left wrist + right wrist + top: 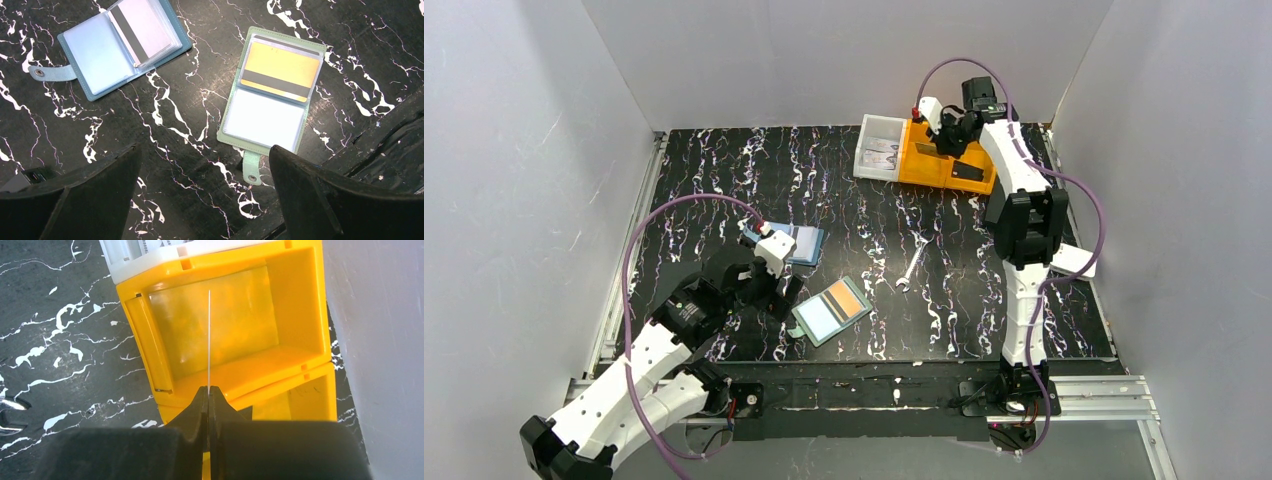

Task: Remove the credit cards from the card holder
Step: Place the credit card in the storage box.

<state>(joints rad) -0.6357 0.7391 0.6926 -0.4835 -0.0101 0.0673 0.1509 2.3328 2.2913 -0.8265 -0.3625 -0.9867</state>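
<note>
Card holder [832, 310] [272, 90] lies open and flat on the black marbled tabletop [964, 300], toward the near edge and about midway between the two arms. Its far panel shows an orange credit card [280, 72] with a dark stripe, still tucked in its slot. The other panel looks pale and glossy, and the snap tab [252, 170] points toward the near-left.

Left claw [774, 290] [205, 155] hangs just left of the holder with its jaws spread wide, holding nothing and touching nothing. A blue wallet [796, 243] [120, 47] lies open just beyond this claw, apart from the green holder, with a pale striped card showing under its clear sleeve.

Right claw [944, 140] [209, 392] is at the far right of the tabletop, over an orange bin [924, 165] [300, 300]. Its jaws are pinched together on a thin card [209, 340] seen edge-on as a pale upright line above the bin's deeper compartment. Whether the card's far edge touches the bin floor cannot be told. A dark flat rectangle [967, 172] sits at the bin's near-right part.

A white tray [879, 147] [130, 255] stands touching the bin's left side. A small wrench [911, 263] lies on the tabletop between the holder and the right arm, well apart from both.
</note>
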